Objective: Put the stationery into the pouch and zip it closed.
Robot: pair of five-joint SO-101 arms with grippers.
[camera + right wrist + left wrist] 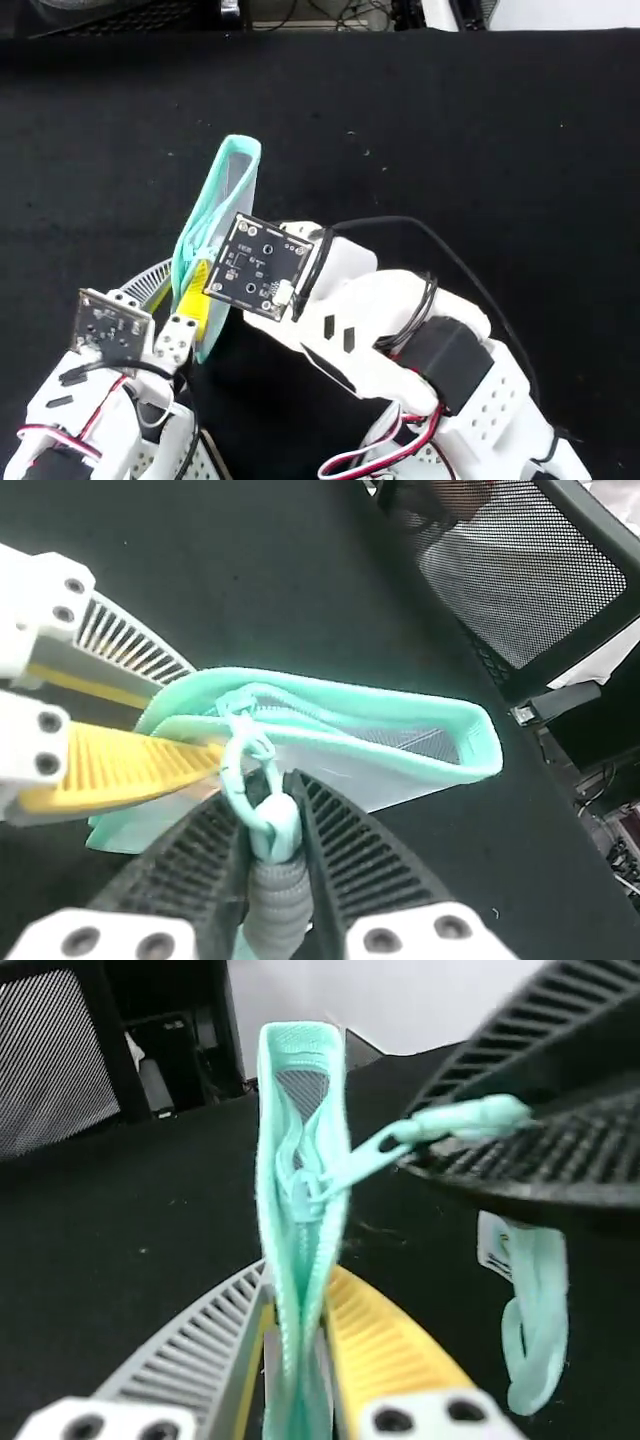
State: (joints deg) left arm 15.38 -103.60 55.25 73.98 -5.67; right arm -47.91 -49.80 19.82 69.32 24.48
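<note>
1. One mint-green pouch (pixel 225 185) stands on edge over the black table (pixel 480 150), with its near end between the two arms. Whether it touches the cloth cannot be told.
2. One zip slider (pixel 300 1197) sits near the held end. Beyond it the mouth gapes and grey lining shows.
3. One pull tab (pixel 270 825) and one wrist loop (pixel 535 1310), the loop dangling free.
4. Two arms. The left gripper (pixel 300 1290) comes in low from the pouch's near end, its grey and yellow fingers narrowed tight on that end.
5. The right gripper (pixel 272 800) leans over beside it, its black fingers nearly together and pinching the pull tab.
</note>
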